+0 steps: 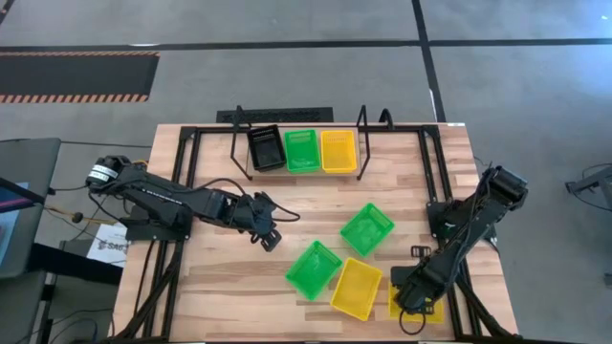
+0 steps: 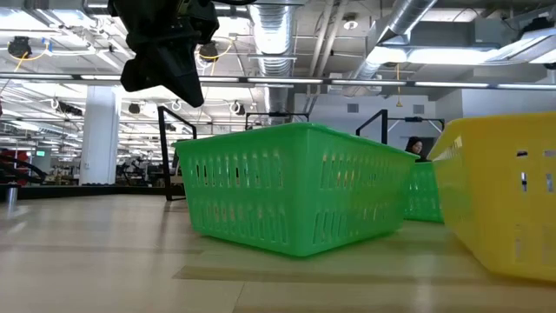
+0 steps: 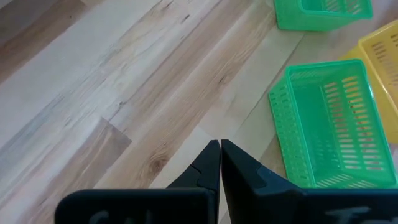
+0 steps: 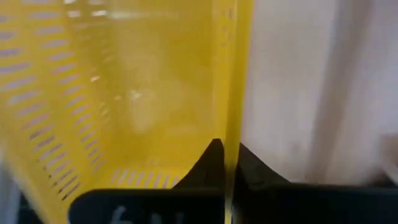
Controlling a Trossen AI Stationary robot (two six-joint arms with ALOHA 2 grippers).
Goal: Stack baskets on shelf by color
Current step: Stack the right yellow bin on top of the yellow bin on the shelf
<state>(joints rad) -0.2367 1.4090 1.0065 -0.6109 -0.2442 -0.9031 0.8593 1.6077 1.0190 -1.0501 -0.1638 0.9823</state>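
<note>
Your right gripper (image 4: pixel 225 155) has clamped the yellow basket's (image 4: pixel 124 93) wall at the desk's near right corner; lift straight, then carry it to the shelf (image 1: pixel 296 170).

The shelf (image 1: pixel 296 143), a light wooden plank with black wire uprights at both ends, stands at the far edge of the table. On it sit three mesh baskets side by side: a black basket (image 1: pixel 266 148) on the left, a green basket (image 1: pixel 302 150) in the middle, a yellow basket (image 1: pixel 338 150) on the right. Four more lie open side up on the near part of the table: a tilted green one (image 1: pixel 367 229), another green one (image 1: pixel 314 269) nearer and to its left, a yellow one (image 1: pixel 356 288) touching it, and a partly hidden yellow one (image 1: pixel 430 311) at the near right corner.
</note>
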